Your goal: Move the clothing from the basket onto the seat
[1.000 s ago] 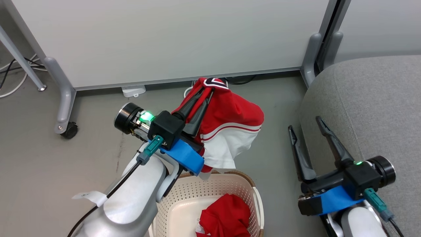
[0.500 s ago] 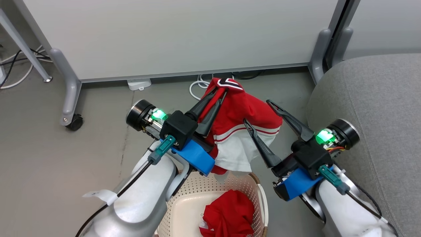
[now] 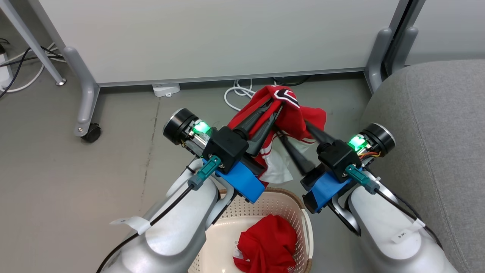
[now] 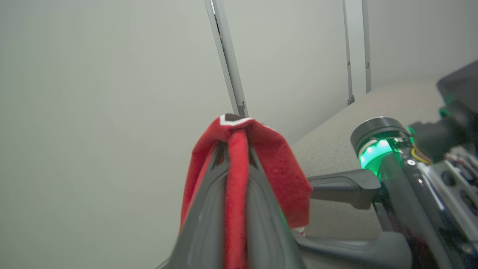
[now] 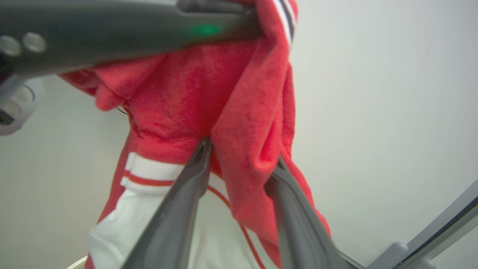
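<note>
— Where is the lifted clothing?

— The red garment with white stripes (image 3: pixel 297 119) hangs in the air beyond the far rim of the laundry basket (image 3: pixel 284 191), clear of it. The left gripper (image 4: pixel 236 136) is clamped tight on the garment's top fold.

— And the right gripper?

— The right gripper (image 5: pixel 241 157) has its fingers partly spread, with a red fold between them. Both fingers touch cloth, but I can't tell whether they pinch it.

— Anything inside the basket?

— A second red garment (image 3: pixel 271 242), crumpled on its floor.

— The seat?

— The grey sofa cushion (image 3: pixel 435 132) stands to the basket's right, apart from both garments.
</note>
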Controlling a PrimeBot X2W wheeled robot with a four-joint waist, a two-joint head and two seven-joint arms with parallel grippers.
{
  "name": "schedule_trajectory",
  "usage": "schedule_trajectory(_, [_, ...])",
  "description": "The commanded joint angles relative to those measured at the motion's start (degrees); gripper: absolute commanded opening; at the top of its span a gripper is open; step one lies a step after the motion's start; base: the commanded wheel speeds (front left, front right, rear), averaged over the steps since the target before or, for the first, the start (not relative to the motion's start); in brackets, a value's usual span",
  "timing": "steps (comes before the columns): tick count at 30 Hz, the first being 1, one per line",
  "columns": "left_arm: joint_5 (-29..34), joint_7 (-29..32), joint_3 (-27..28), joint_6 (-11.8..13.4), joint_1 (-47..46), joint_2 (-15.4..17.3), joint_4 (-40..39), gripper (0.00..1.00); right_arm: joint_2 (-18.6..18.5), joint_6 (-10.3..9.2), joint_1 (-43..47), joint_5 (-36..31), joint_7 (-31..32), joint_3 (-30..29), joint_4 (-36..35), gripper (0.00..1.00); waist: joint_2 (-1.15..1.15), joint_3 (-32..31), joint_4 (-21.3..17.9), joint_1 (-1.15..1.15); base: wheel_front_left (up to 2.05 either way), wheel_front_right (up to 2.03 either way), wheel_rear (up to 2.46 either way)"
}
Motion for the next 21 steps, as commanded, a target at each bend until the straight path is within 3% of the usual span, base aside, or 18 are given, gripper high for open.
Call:
schedule_trajectory(1, [0.2, -0.3, 0.0, -0.2, -0.8, -0.2, -0.2, 0.0, 0.2, 0.01, -0.8, 0.7, -0.2, 0.0, 0.5, 0.0, 0.0, 0.1, 0.1, -0.01, 0.0, 0.0, 0.0])
schedule_trajectory(17, [1.3, -0.3, 1.3, -0.6, 0.3, -0.3, 0.5, 0.0, 0.0, 0.01, 1.0, 2.7, -0.2, 0.5, -1.7, 0.0, 0.0, -0.2, -0.5, -0.01, 0.0, 0.0, 0.0])
schedule_trajectory(18, [1.4, -0.3, 1.4, -0.5, 0.4, -0.3, 0.4, 0.6, 0.1, 0.01, 1.2, 2.7, -0.2, 0.5, -1.8, 0.0, 0.0, -0.3, -0.5, -0.01, 0.0, 0.0, 0.0])
schedule_trajectory(19, [1.4, -0.3, 1.5, -0.5, 0.5, -0.3, 0.4, 1.0, 0.1, 0.01, 1.3, 2.7, -0.2, 0.5, -1.9, 0.0, 0.0, -0.2, -0.5, -0.01, 0.0, 0.0, 0.0])
schedule_trajectory(21, [1.6, -0.3, 1.7, -0.6, 0.5, -0.4, 0.5, 1.0, 0.2, 0.01, 1.4, 2.9, -0.2, 0.4, -2.1, 0.0, 0.0, -0.2, -0.5, -0.01, 0.0, 0.0, 0.0])
